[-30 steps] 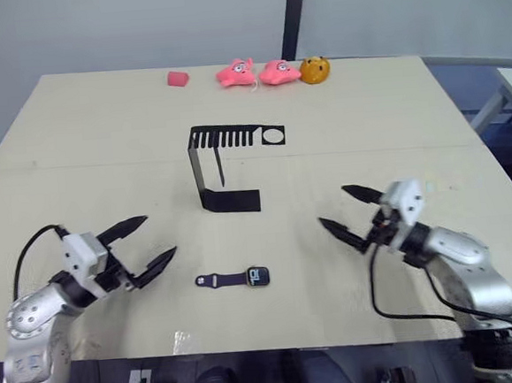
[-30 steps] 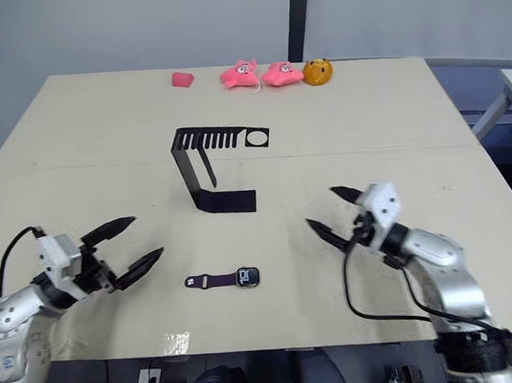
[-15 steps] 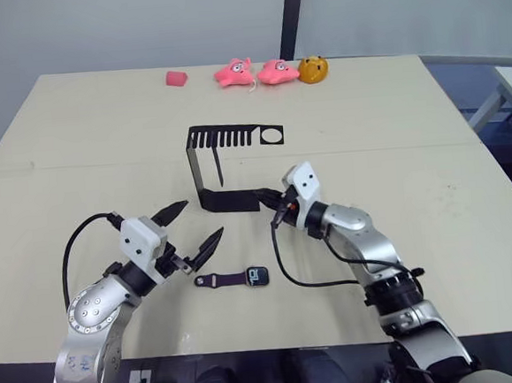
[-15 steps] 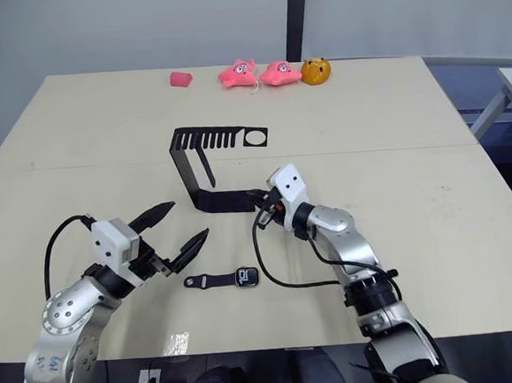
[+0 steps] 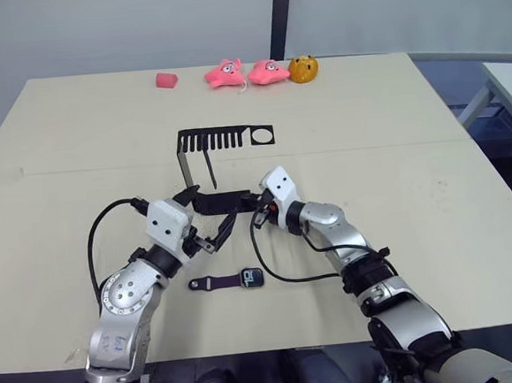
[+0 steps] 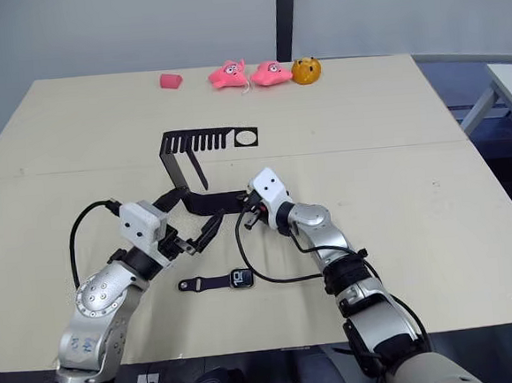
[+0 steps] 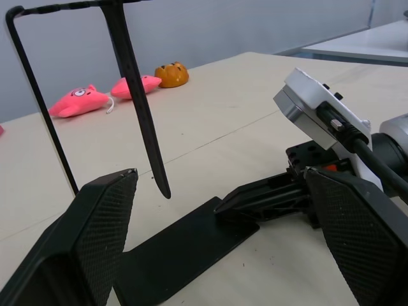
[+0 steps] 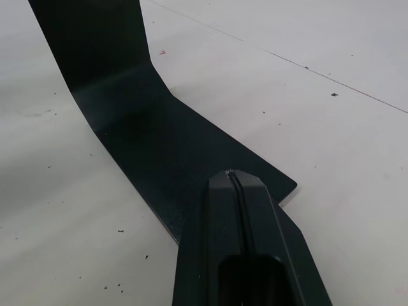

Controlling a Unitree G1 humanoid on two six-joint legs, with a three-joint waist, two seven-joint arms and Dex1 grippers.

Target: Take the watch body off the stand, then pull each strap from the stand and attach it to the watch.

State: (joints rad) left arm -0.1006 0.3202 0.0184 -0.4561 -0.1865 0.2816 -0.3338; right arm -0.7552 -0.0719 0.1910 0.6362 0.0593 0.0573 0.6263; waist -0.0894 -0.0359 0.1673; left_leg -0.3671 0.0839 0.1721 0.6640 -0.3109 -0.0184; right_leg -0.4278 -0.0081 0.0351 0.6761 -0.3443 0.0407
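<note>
matt black metal stand [image 8: 127, 127], smooth pale table [image 5: 366, 121].

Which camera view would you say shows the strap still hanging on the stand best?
The left wrist view: the strap hangs full length from the stand, with a free tip. Both eye views show it as a short dark sliver under the comb. The right wrist view shows the stand's base.

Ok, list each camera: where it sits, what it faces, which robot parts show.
Stereo pair: on the head, looking down at the table; both arms, the stand, the watch body.
Left wrist: along the open left gripper toward the stand's hanging strap; the right gripper shows too.
Right wrist: along the shut right gripper onto the stand's base.
Shared: the stand.
</note>
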